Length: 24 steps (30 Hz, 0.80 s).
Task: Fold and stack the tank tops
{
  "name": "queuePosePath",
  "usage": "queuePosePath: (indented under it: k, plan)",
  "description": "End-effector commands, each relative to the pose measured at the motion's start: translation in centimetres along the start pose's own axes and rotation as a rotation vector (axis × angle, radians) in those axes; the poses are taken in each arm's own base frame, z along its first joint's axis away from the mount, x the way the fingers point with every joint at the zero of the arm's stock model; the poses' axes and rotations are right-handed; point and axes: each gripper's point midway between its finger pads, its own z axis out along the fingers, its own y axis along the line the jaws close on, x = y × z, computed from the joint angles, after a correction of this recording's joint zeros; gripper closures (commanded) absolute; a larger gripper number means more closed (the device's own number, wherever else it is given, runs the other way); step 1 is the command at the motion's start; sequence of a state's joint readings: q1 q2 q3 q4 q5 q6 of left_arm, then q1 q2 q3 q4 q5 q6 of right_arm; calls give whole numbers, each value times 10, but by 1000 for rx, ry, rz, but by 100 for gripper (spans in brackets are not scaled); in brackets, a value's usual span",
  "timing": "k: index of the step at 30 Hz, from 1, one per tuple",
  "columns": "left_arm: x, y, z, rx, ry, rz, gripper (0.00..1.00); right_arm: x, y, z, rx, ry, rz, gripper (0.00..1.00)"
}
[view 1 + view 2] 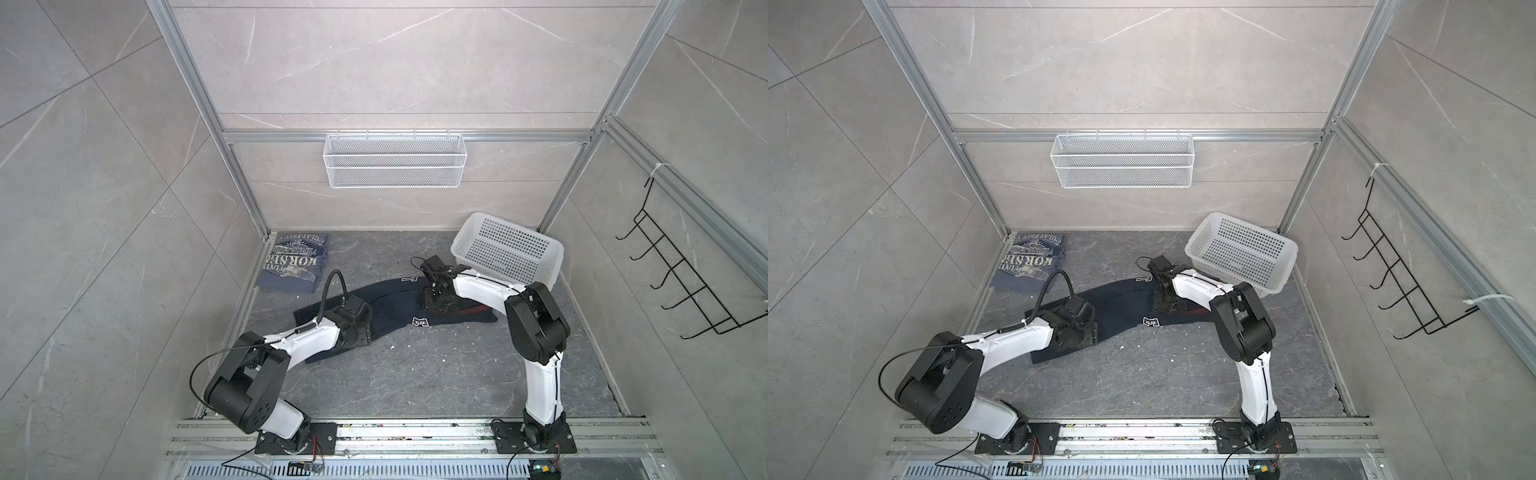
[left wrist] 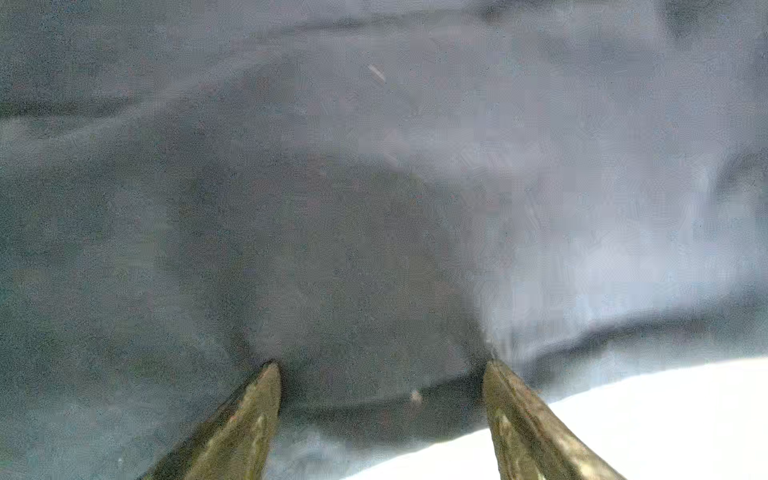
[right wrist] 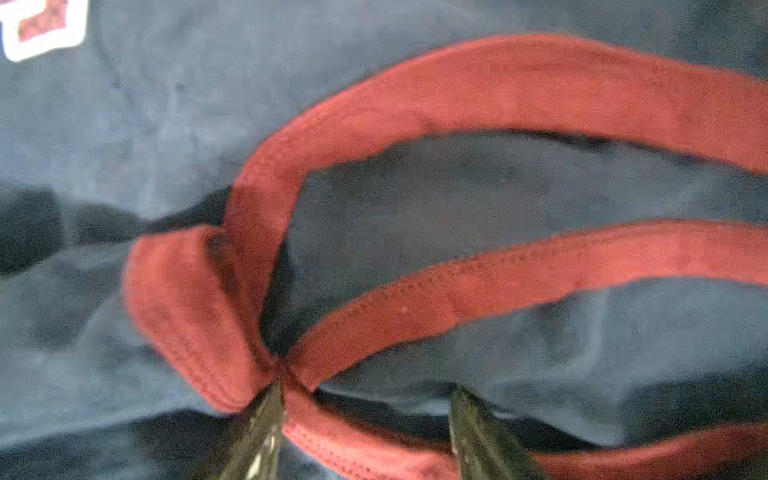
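Left gripper [image 2: 382, 363] and right gripper [image 3: 368, 386] rested on the navy tank top [image 1: 395, 305], jaws apart, gripping nothing. Slate-blue tank top [image 1: 295, 266] lay folded just beside it.

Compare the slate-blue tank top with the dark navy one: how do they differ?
The slate-blue tank top is folded compactly; the navy tank top lies spread out. The slate-blue tank top shows large white lettering; the navy tank top has red trim. Both lie on the dark table.

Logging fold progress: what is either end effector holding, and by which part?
Nothing is clamped: the left end effector stands open on the navy tank top, the right end effector open astride its maroon trim.
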<state>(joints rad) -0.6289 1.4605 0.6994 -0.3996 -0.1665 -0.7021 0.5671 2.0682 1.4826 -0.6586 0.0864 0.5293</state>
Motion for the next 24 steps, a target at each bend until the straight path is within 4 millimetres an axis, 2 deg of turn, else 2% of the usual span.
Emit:
queuePosePath:
  k: [1, 6, 12, 17, 22, 23, 24]
  plan:
    - [83, 20, -1, -81, 220, -84, 21, 10, 21, 10, -9, 41, -108, 34]
    - [120, 15, -19, -66, 216, -86, 21, 4, 55, 18, -74, 42, -219, 35]
    - [135, -8, -33, -13, 182, -12, 21, -6, 96, 31, -136, 53, -291, 35]
    - [142, -40, -39, 45, 170, 66, 21, -43, 93, 39, -49, -9, -300, 36]
    - [148, -70, -53, 100, 120, 163, 21, -86, 88, 39, -54, -64, -268, 36]
    - [148, -75, -58, 117, 91, 176, 21, -97, 89, 32, -60, -84, -268, 36]
    - [145, -79, -62, 134, 67, 181, 20, -99, 89, 41, -50, -72, -273, 36]
